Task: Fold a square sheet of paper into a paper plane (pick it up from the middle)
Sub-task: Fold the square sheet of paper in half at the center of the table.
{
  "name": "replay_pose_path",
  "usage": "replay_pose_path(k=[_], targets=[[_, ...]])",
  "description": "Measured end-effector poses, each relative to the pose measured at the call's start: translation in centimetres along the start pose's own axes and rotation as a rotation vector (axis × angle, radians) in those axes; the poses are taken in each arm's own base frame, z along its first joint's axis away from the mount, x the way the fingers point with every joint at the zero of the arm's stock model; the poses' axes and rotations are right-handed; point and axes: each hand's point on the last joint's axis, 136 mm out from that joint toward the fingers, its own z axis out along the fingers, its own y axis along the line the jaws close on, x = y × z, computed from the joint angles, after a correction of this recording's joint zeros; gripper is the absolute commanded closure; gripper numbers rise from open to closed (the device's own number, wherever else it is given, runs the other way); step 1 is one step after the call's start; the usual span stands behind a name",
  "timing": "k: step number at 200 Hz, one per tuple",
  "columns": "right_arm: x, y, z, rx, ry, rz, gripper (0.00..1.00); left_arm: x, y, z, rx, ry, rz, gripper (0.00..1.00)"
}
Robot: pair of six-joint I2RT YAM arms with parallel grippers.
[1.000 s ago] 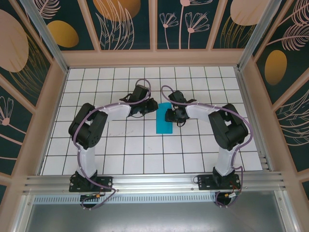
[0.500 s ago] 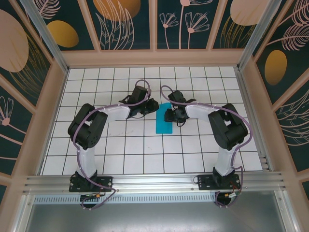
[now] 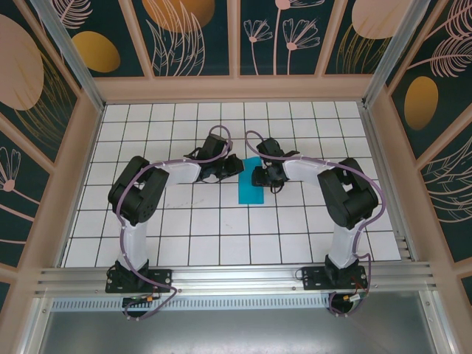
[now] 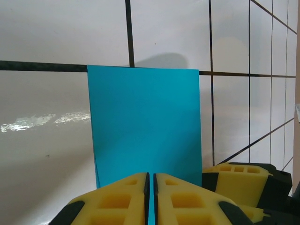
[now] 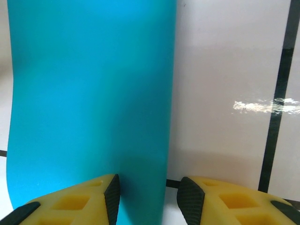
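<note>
Since a second earlier, the left gripper [image 3: 236, 167] had moved only slightly over the white tiled table [image 3: 192, 221], staying at the left edge of the thin, plain teal-blue paper sheet [image 3: 250, 186]. The right gripper [image 3: 257, 175] had kept its place at the opposite edge, and the sheet itself had not shifted.

We saw the teal-blue paper sheet lying near the middle of the table as a narrow upright rectangle, between the two grippers and touched by both near its far end.

From the left wrist, the left gripper [image 4: 150, 178] showed its yellow padded fingers [image 4: 117, 197] drawn together to a thin slit, closed over the near edge of the teal-blue paper sheet [image 4: 145, 126], which stretched flat away from them. We could not tell whether any paper was pinched in that slit.

From the right wrist, the right gripper [image 5: 147, 183] stood with its jaws parted. One long edge of the teal-blue paper sheet [image 5: 89, 93] ran into the gap between them, and the sheet's other long edge curved slightly.
</note>
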Motion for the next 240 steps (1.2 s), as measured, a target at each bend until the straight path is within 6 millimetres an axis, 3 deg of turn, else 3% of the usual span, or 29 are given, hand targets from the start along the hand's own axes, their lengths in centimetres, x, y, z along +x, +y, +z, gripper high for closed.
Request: replay_pose_path(k=[240], targets=[[0.0, -0.1, 0.2, 0.014, 0.020, 0.013, 0.53, 1.2, 0.7, 0.9, -0.004, 0.043, -0.009, 0.86]])
